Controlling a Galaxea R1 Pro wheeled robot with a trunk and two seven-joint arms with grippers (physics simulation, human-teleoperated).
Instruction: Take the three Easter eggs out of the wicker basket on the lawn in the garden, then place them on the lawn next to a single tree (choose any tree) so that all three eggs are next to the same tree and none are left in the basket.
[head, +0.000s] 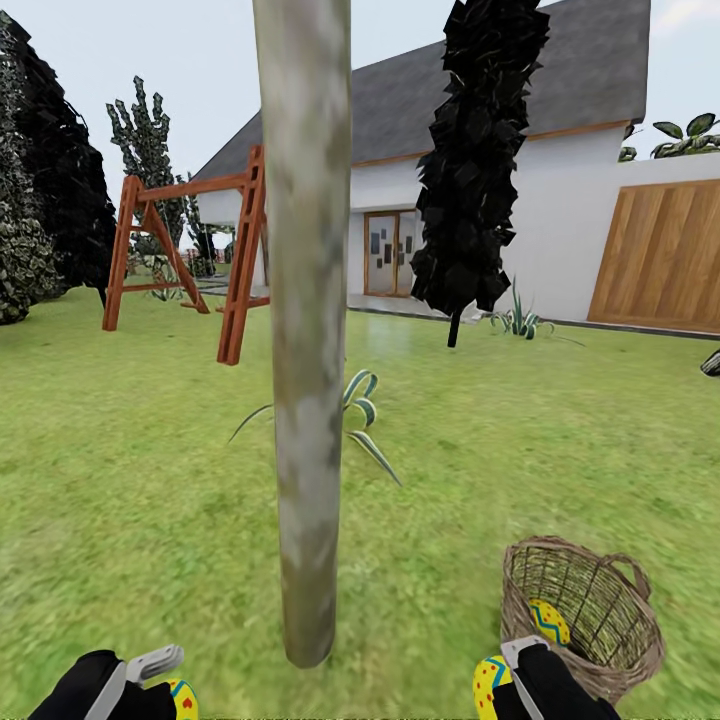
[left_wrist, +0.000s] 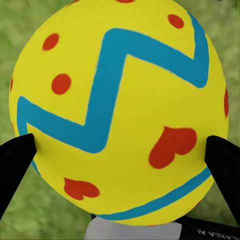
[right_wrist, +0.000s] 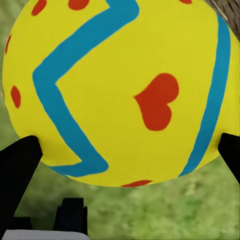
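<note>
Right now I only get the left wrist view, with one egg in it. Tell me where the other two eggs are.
Observer: The second egg is gripped in the right gripper, jaws on both its sides.
Operator: Find the third.
Observer: The third egg lies inside the wicker basket, on the lawn at the robot's right.
Operator: Place the tree for me.
Observer: Its trunk stands ahead between both arms, apart from the basket; your egg shows left of its base.
</note>
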